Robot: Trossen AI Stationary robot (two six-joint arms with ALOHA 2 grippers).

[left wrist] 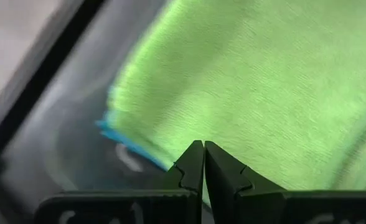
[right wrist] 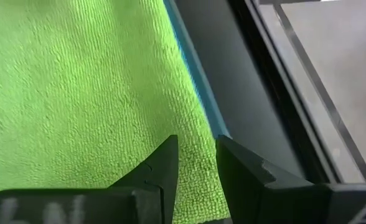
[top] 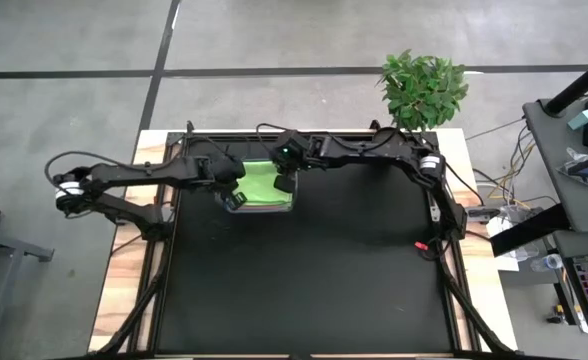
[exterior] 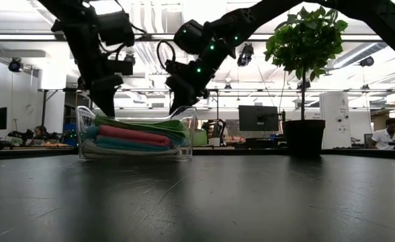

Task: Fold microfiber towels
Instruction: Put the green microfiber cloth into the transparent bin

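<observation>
A clear plastic tub (top: 236, 203) stands at the table's far middle and holds a stack of folded towels. A lime green towel (top: 264, 184) lies on top. Under it, in the low view, are a pink towel (exterior: 134, 135), a blue towel (exterior: 127, 144) and a pale towel (exterior: 117, 152). My left gripper (left wrist: 203, 149) is shut and points down over the green towel's left end, near its corner. My right gripper (right wrist: 195, 152) is open a little and points down over the green towel's right edge, where a blue edge (right wrist: 198, 74) shows beneath. My left gripper's shut fingertips (left wrist: 195, 158) stand against the green towel's top near its corner, from above; I cannot tell whether they touch it. My right gripper's fingers (right wrist: 164, 162) stand just above the green towel's edge; I cannot tell whether they touch it.
A potted plant (top: 424, 88) stands at the table's far right corner and also shows in the low view (exterior: 303, 67). The black table top (top: 314, 280) stretches from the tub to the near edge. A desk with gear (top: 584, 150) stands off the table's right side.
</observation>
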